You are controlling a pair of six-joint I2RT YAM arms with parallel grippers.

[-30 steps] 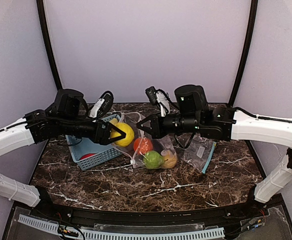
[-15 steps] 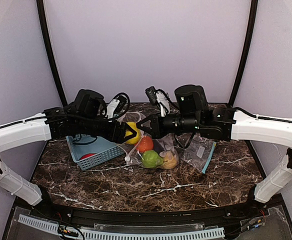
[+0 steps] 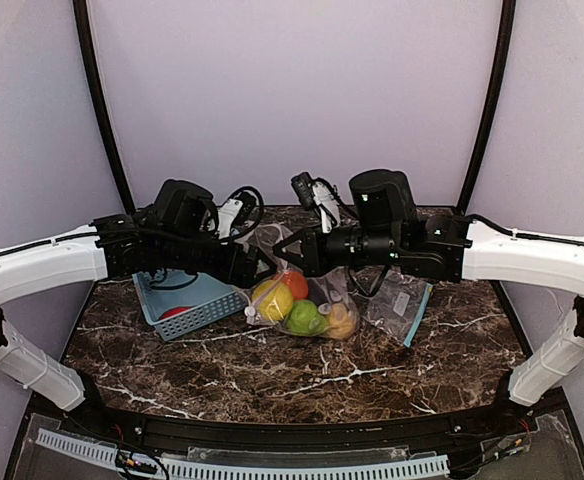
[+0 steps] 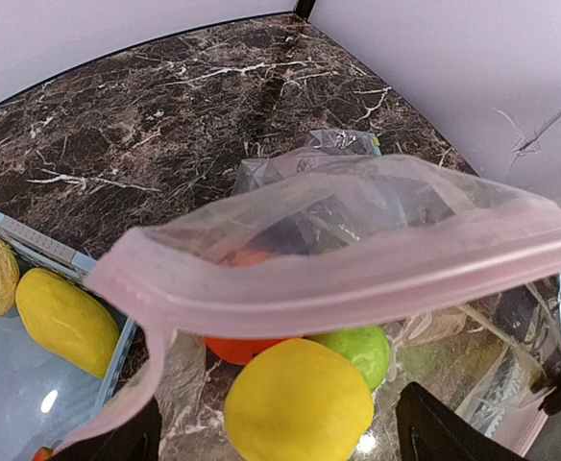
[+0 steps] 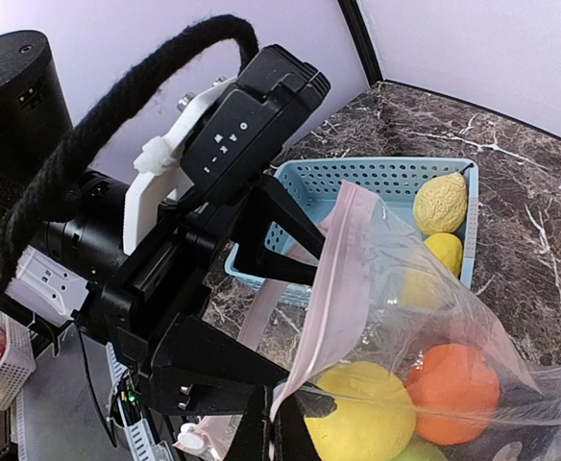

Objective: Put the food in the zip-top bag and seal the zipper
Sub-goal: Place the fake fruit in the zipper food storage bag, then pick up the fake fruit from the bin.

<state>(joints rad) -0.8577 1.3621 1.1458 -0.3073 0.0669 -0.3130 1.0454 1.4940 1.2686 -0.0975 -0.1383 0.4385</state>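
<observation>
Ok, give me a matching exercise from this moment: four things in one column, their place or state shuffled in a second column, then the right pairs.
Column one:
1. big yellow lemon
2. light-blue basket
3. left gripper
4. right gripper

Column two:
A. shut on the zip-top bag at its rim
B. inside the bag, beside the green apple
C. open, at the bag's mouth
D. on the table, to the bag's left

Pairs: 1-B, 2-D, 3-C, 4-A
</observation>
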